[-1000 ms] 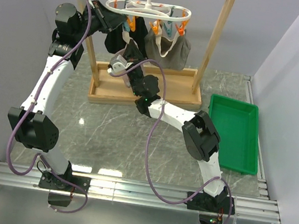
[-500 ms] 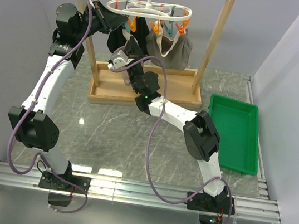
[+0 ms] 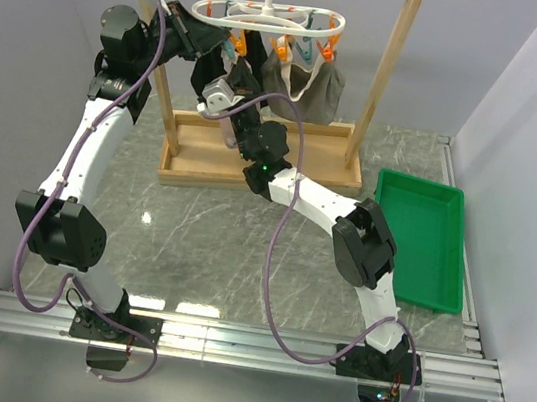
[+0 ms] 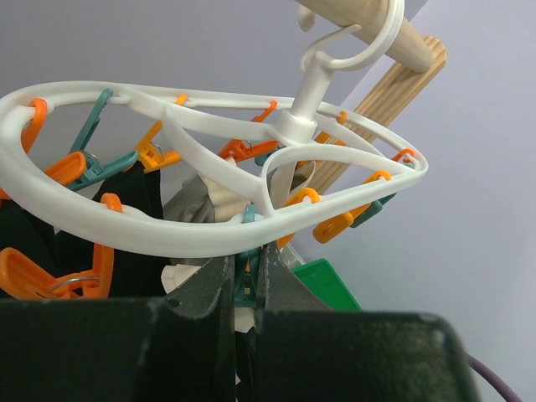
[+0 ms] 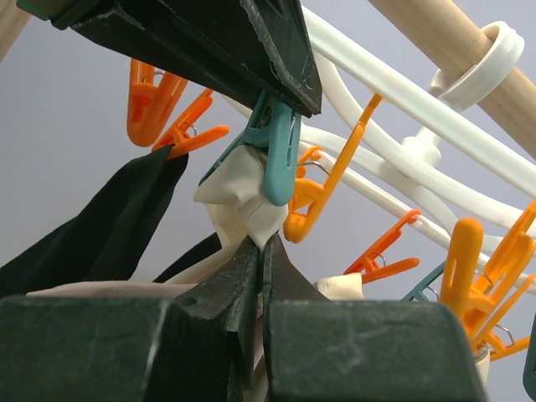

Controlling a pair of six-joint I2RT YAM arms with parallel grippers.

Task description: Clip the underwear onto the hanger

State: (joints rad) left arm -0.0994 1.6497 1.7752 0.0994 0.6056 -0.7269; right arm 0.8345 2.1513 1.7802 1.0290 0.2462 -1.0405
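The white oval hanger point(image 3: 268, 17) hangs by its hook from the rack's top bar, with orange and teal pegs dangling from it. My left gripper point(image 4: 244, 266) is under its near rim point(image 4: 201, 234) and is shut on a teal peg point(image 4: 243, 283). In the right wrist view that teal peg point(image 5: 275, 151) sits between the left fingers point(image 5: 226, 38). My right gripper point(image 5: 261, 244) is shut on the cream waistband of the underwear point(image 5: 239, 199). It holds the waistband up against the teal peg's mouth. The pink-beige body hangs below, mostly hidden.
A black garment point(image 3: 210, 71) and a grey-taupe garment point(image 3: 310, 91) hang from other pegs. The wooden rack frame point(image 3: 388, 77) stands on its base point(image 3: 284, 163). A green tray point(image 3: 420, 239) lies at the right. Several orange pegs point(image 5: 318, 201) crowd close around the fingers.
My right gripper has risen slightly with the underwear, just under the hanger's pegs. The left arm has stayed at the hanger.
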